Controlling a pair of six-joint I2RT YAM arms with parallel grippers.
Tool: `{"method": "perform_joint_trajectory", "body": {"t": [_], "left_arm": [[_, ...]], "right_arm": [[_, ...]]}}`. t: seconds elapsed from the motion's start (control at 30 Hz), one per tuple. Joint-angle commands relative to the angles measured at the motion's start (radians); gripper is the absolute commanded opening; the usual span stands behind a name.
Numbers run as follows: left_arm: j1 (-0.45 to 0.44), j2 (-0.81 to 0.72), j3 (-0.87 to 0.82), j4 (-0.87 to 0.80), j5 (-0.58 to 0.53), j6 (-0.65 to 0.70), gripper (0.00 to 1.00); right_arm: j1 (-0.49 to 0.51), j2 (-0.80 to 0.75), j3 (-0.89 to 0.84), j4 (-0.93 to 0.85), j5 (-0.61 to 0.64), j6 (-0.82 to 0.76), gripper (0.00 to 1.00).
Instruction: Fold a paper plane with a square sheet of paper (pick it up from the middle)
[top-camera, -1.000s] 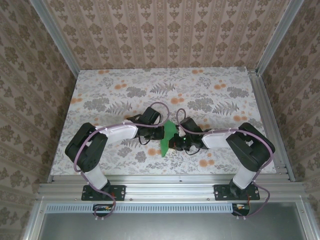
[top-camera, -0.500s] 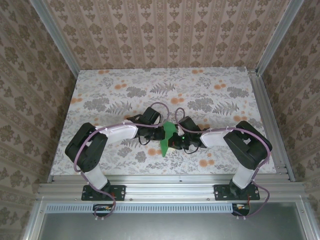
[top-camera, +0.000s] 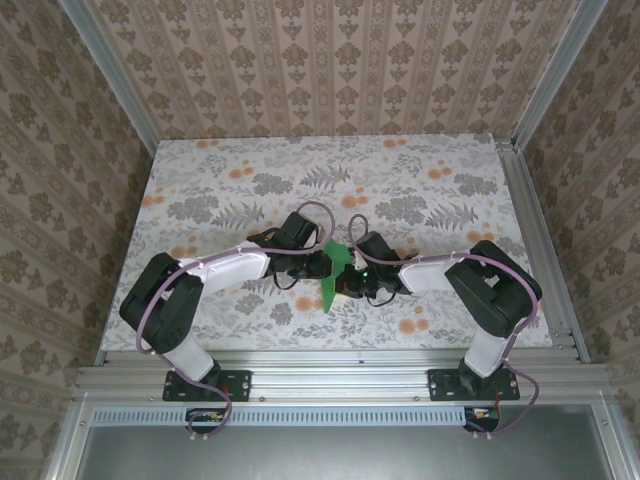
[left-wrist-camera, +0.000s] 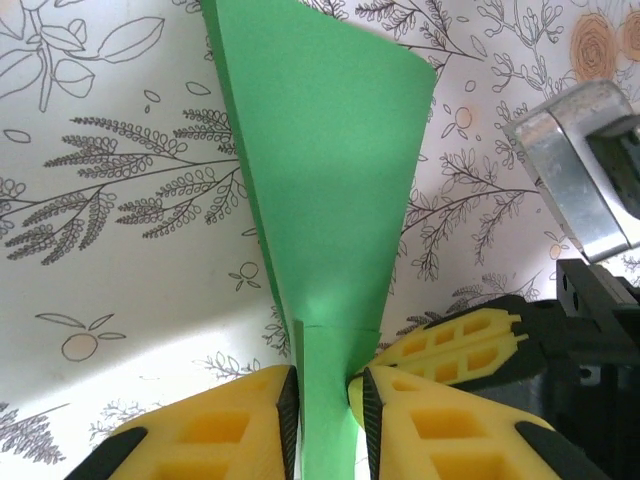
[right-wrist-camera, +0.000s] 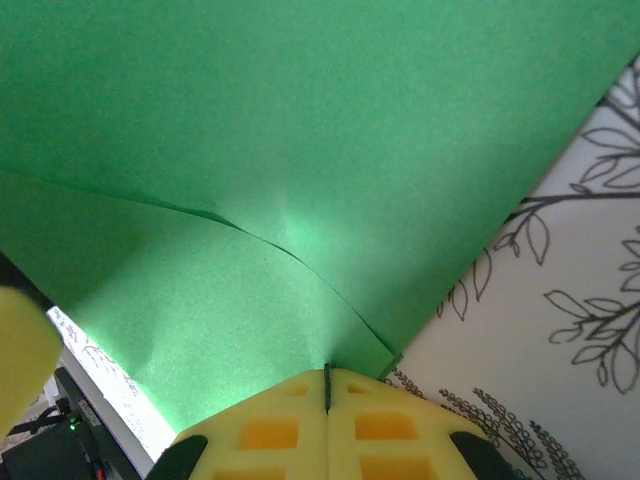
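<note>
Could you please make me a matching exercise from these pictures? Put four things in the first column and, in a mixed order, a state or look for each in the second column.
Column 1
1. left gripper
2. right gripper
3. green paper
4. table

Column 2
A. covered with a grey and orange floral pattern
B. fingers pressed together on the paper's edge
C. fingers a little apart, a strip of paper between them
D. folded, standing between the two grippers

Pairs: 1-C, 2-B, 3-D, 4-A
</note>
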Motion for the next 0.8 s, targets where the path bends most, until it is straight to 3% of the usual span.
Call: {"method": "perform_joint_trajectory", "body": {"t": [0.0, 0.2, 0.77], "left_arm": [[-0.009, -0.024, -0.031, -0.007, 0.004, -0.017, 0.23], [-0.009, -0.02, -0.033, -0.015, 0.004, -0.009, 0.07], [-0.029, 0.042, -0.007, 0.075, 0.05, -0.072, 0.02]], "right_arm": [[-0.003, 0.029, 0.0, -0.033, 0.03, -0.015, 0.05], [-0.003, 0.021, -0.004, -0.028, 0.031, -0.011, 0.05], [-0.009, 0.018, -0.029, 0.016, 0.027, 0.007, 0.03]]}}
